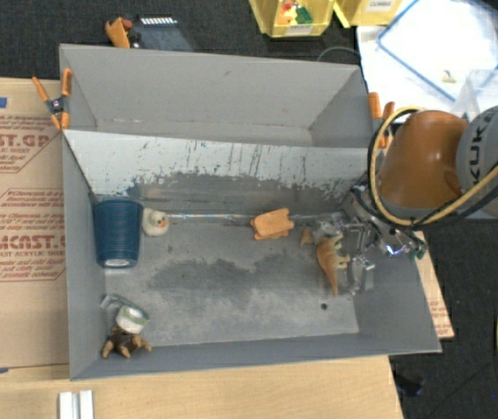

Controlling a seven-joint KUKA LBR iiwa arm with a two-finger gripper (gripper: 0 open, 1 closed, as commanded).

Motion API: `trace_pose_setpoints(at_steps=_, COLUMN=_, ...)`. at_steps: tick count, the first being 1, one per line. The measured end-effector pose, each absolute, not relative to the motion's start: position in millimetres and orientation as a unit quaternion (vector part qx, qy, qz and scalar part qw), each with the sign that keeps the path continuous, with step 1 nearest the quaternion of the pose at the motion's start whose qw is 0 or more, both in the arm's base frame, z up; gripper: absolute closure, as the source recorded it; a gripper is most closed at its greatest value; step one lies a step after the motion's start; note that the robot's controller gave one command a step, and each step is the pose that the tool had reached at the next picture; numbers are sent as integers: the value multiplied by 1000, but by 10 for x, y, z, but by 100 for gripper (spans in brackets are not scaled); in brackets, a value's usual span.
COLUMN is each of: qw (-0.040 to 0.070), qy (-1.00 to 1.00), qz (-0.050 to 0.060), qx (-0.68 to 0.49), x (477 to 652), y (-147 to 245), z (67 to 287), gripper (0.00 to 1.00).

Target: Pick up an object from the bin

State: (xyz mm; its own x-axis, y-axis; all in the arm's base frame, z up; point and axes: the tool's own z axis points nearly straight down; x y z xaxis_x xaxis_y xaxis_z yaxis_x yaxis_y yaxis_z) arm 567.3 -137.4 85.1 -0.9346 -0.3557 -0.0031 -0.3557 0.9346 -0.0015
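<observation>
Scuffed matt metal bin [231,295]

Grey bin [231,85] holds a blue cup [116,232], orange block [272,224] and tan toy [327,260].

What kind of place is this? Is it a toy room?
Probably a robot lab or test bench, not a playroom. A robot arm's gripper hangs inside a grey metal bin of loose little things, like a blue cup and an orange-brown toy.
</observation>
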Motion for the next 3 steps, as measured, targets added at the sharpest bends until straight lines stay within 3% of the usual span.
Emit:
trace_pose_setpoints(at_steps=1, qw=5, qy=914, qz=4, qx=-406, x=5752, y=-1306, z=736, gripper=0)
trace_pose_setpoints(at_steps=2, qw=5, qy=862, qz=5, qx=-507, x=5886, y=-1281, z=705, gripper=100)
trace_pose_setpoints(at_steps=3, qw=5, qy=862, qz=6, qx=-507, x=5881, y=-1277, z=715, gripper=100)
